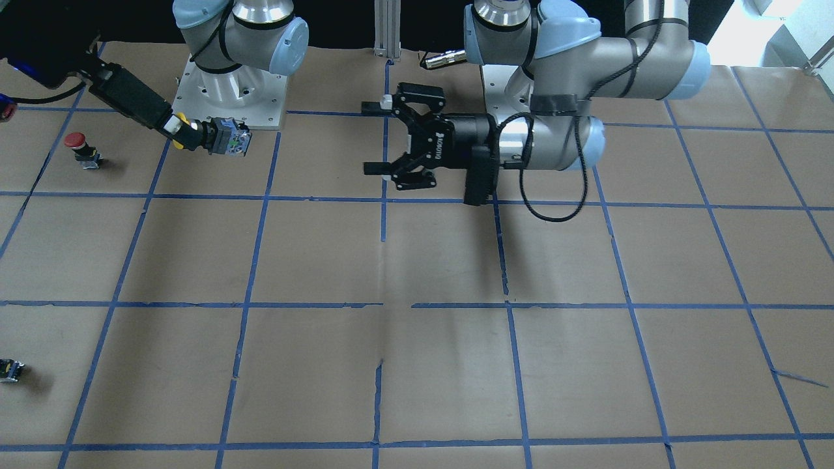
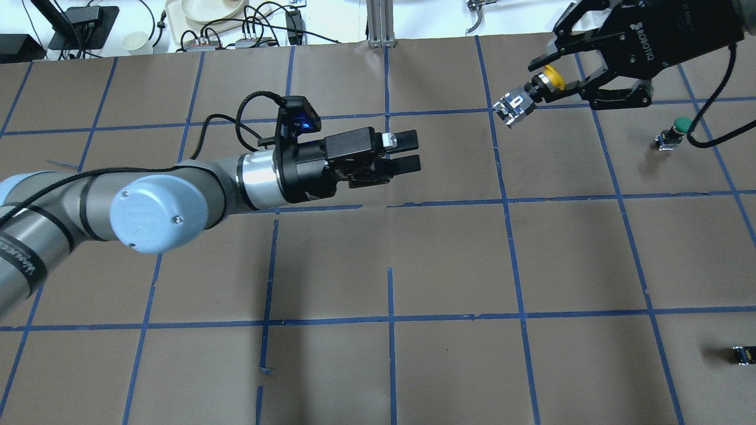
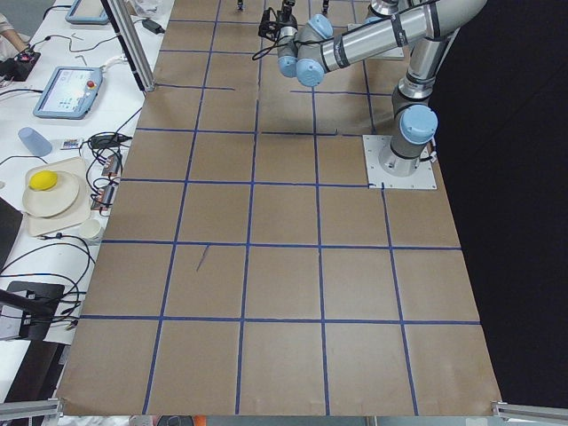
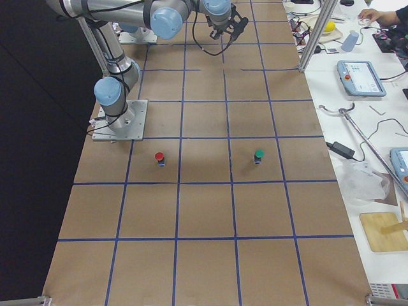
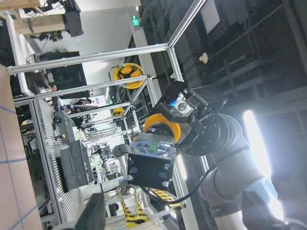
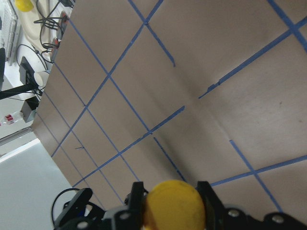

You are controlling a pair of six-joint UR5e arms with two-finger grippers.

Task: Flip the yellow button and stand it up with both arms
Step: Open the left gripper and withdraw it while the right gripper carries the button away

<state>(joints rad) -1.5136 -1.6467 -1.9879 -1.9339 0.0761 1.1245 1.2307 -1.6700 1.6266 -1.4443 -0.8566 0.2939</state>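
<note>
My right gripper [image 1: 186,132] is shut on the yellow button [image 1: 228,135] at its yellow cap and holds it sideways in the air, above the table. The grey-black body points toward my left gripper. In the overhead view the right gripper [image 2: 550,78] is at the far right and the button [image 2: 515,104] sticks out of it. My left gripper [image 1: 373,137] is open and empty, level with the button and a clear gap away from it; it also shows in the overhead view [image 2: 413,153]. The left wrist view looks straight at the button's underside [image 5: 151,160]. The right wrist view shows the cap [image 6: 175,208] between the fingers.
A red-capped button [image 1: 77,144] and a green-capped button [image 2: 679,126] stand on the brown paper on my right side. Blue tape lines grid the paper. Cables and dishes lie beyond the far edge.
</note>
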